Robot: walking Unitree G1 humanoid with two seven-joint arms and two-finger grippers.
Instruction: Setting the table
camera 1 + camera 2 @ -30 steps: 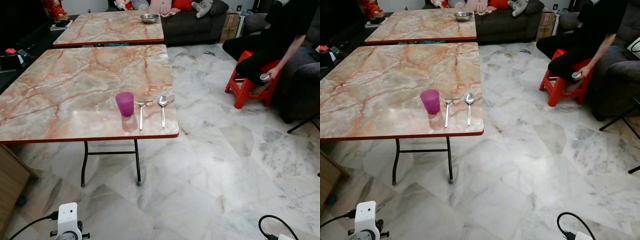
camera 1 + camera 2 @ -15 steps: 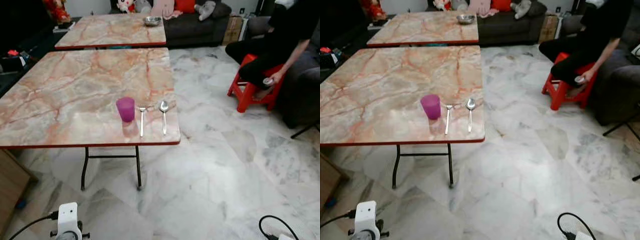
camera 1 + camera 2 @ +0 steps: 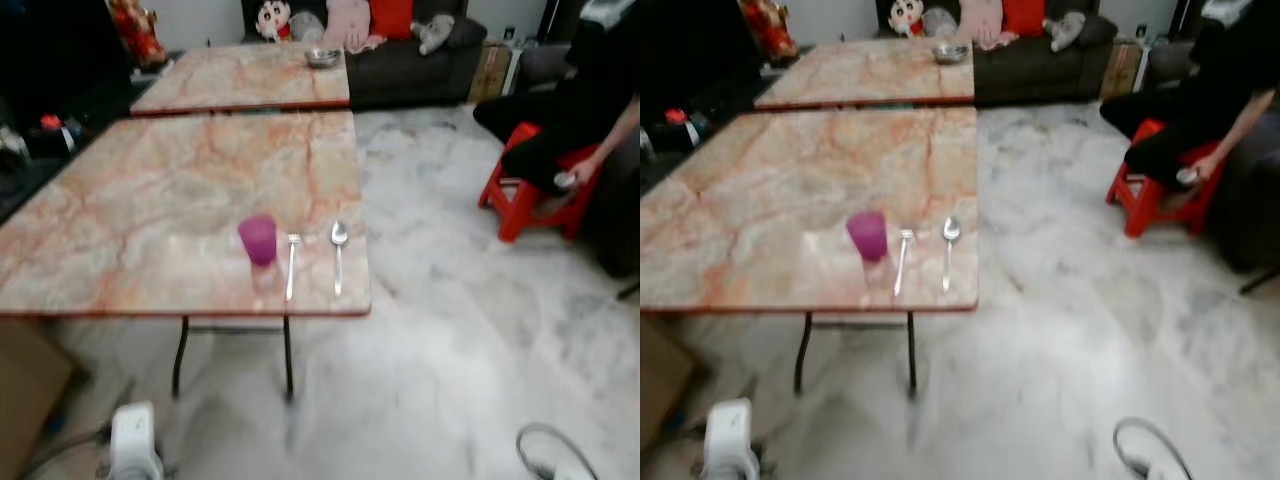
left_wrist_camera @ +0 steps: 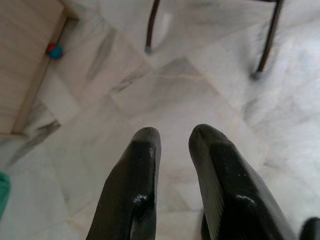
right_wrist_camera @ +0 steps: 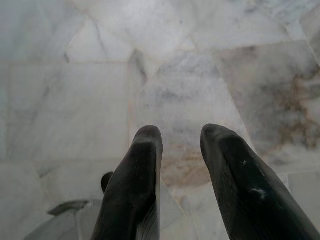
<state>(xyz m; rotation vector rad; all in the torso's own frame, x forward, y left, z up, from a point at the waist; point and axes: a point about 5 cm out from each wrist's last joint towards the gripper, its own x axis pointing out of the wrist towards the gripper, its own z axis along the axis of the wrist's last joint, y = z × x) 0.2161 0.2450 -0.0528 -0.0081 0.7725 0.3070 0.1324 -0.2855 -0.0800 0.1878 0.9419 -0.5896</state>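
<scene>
left gripper: fingers spread, nothing held, hung over marble floor
right gripper: fingers spread, nothing held
table: purple cup, fork, spoon lined near front edge
person: seated on red stool

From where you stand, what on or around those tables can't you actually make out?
- Metal bowl on the far table: too small and blurred in the eye views to tell whether anything is in it.
- Fork: motion blur hides its tines.
- Person on the red stool: upper body cut off by the frame's edge; the small thing in the hand is too blurred to name.
- Purple cup: its inside is unreadable through blur.
</scene>
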